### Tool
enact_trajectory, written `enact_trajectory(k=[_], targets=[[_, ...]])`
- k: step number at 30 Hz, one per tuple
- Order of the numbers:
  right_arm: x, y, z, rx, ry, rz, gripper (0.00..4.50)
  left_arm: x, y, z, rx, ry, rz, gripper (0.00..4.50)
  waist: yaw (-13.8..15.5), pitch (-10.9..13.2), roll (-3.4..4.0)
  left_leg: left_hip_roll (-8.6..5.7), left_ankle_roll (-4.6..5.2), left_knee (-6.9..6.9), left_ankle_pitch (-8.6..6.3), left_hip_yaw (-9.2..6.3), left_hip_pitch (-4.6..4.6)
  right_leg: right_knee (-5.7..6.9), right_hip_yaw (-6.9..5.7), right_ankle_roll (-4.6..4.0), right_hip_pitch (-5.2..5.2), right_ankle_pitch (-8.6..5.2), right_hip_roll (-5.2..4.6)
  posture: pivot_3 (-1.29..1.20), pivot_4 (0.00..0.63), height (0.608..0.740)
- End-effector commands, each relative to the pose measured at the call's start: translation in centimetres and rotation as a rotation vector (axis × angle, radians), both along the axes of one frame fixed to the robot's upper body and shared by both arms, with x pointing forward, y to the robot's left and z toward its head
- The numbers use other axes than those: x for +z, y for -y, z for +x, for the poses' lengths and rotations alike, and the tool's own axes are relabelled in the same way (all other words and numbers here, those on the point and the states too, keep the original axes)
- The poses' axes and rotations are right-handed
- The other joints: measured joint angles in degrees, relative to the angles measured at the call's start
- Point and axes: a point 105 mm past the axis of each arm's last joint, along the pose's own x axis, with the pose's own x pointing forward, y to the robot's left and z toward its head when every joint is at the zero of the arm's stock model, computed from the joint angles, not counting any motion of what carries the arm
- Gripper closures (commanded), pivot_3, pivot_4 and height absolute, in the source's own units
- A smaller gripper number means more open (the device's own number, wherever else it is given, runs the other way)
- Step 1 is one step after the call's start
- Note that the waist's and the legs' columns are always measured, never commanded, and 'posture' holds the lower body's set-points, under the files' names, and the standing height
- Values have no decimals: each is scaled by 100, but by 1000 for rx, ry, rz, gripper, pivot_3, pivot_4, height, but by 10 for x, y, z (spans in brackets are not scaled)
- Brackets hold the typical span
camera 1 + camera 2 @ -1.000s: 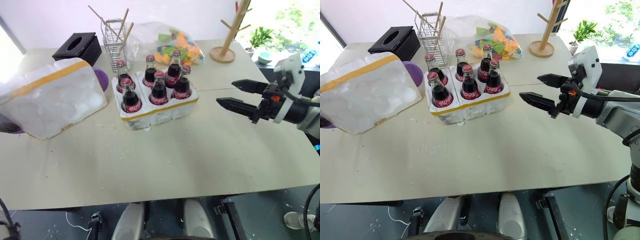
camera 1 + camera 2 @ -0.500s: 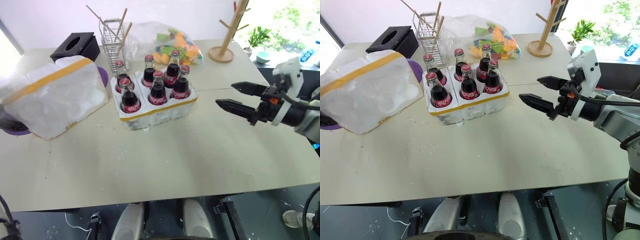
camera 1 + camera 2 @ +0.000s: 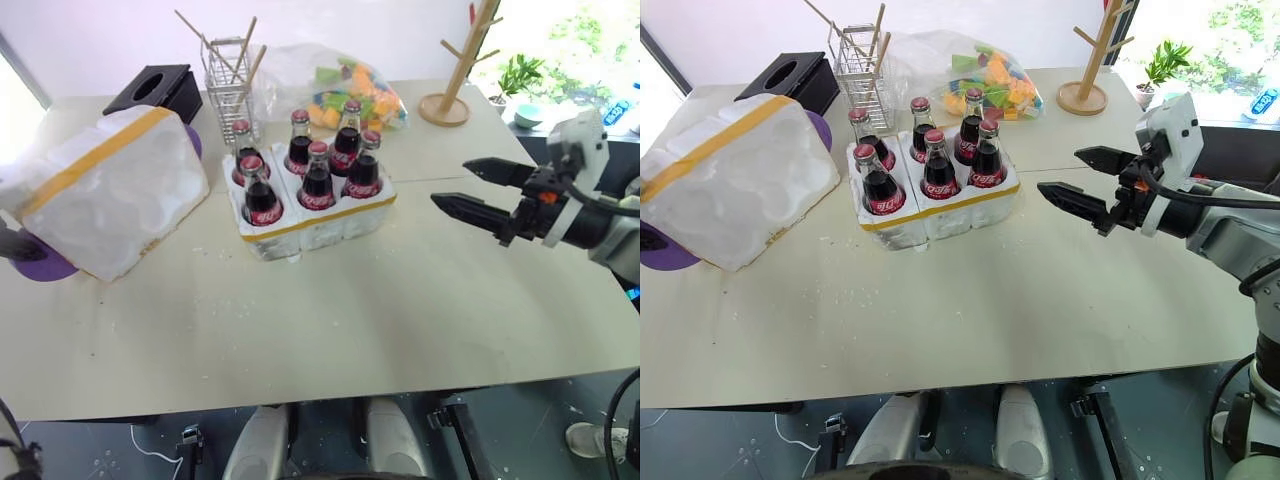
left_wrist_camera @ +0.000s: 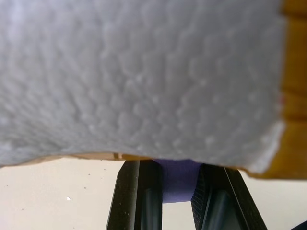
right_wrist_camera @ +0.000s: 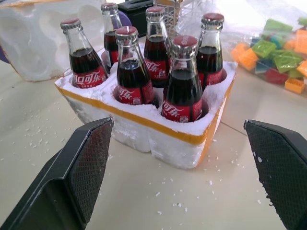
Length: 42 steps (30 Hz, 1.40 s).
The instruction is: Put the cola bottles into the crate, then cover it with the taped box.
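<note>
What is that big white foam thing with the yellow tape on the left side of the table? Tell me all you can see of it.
The taped box is a hollow shell of white, pebbly styrofoam with a yellow tape band across it. It sits tilted, its dimpled inside facing the viewer, one lower edge on the table. It stands left of the crate, apart from it. The left gripper is shut on something purple beneath its edge.

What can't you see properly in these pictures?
- The left gripper: in the left wrist view the taped box covers its fingertips, so what they pinch is hidden.
- The purple thing: in the head views the taped box covers most of it, so it can't be named.
- The taped box's far side is turned away.
- The crate: its wells are hidden by the cola bottles.
</note>
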Motion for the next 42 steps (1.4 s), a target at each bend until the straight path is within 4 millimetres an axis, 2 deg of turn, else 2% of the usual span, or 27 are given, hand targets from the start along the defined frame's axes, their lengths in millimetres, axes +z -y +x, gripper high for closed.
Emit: enact_trajectory(k=[1, 6, 12, 17, 18, 20, 22, 28, 30, 33, 36, 42], targets=[[11, -1, -1, 6, 56, 5, 0, -1, 2, 3, -16, 23, -9, 4307, 6, 0, 1, 0, 0, 0, 0, 0, 0, 0, 0, 0, 0, 0, 0, 0, 150, 740], [7, 0, -5, 25, 25, 2, 0, 8, -1, 19, -20, 196, 40, 4308, 40, -2, 4, 0, 0, 2, 0, -3, 7, 1, 0, 0, 8, 0, 0, 0, 150, 740], [7, 2, -6, -7, 49, -9, 0, 45, 0, 41, -79, 490, 169, 4308, 12, -7, -18, 0, -1, 14, 1, -15, 3, -2, -6, -1, 13, 1, 0, 0, 150, 740], [5, 2, -5, -10, 46, -1, 0, 71, 15, 50, -235, 673, 279, 4308, -7, -7, -18, -1, 0, -3, 0, -9, 3, -1, -2, -2, 2, 2, -3, 0, 150, 740], [5, 2, -5, -10, 46, 1, 0, 76, 21, 52, -270, 714, 295, 4308, -7, -7, -18, 0, 0, -5, 0, -8, 3, 0, -2, -2, 0, 2, -3, 0, 150, 740], [4, 0, -3, -6, 42, 7, 0, 111, 61, 59, -398, 911, 346, 4308, -4, -6, -17, 0, 0, -6, 0, -8, 3, -1, -1, -3, -1, 3, -3, 0, 150, 740], [3, -1, -2, -2, 41, 10, 0, 130, 93, 53, -439, 1015, 356, 4308, 22, -5, -21, 2, -1, 0, 0, -11, -5, -3, 3, -6, -2, 5, -4, 0, 150, 740], [-1, -6, 2, 21, 35, 23, 0, 153, 135, 35, -411, 1106, 556, 4308, -12, -6, -21, -1, -1, 0, -1, -8, -2, -10, 8, -3, 2, 7, -3, 0, 150, 740], [0, -8, 5, 25, 38, 31, 0, 149, 149, 35, -428, 1095, 589, 4308, -20, -5, -18, 3, -1, -4, -1, -7, 3, -5, 7, -4, 1, 7, 6, 0, 150, 740], [1, -9, 7, 33, 43, 52, 0, 131, 172, 36, -492, 1052, 658, 4308, -12, -4, -16, 3, -1, -4, 0, -3, 7, -2, 8, -4, 3, 6, 5, 0, 150, 740], [-1, -11, 7, 35, 44, 57, 0, 121, 194, 39, -532, 1058, 645, 4308, 16, -4, -17, 2, -1, -1, 0, -3, 9, -4, 8, -4, 9, 6, 5, 0, 150, 740], [-5, -11, 6, 21, 44, 75, 0, 87, 209, 47, -610, 976, 686, 4308, 14, -4, -17, 0, -1, 0, 0, -8, 8, -8, 7, -4, 13, 6, 5, 0, 150, 740]])
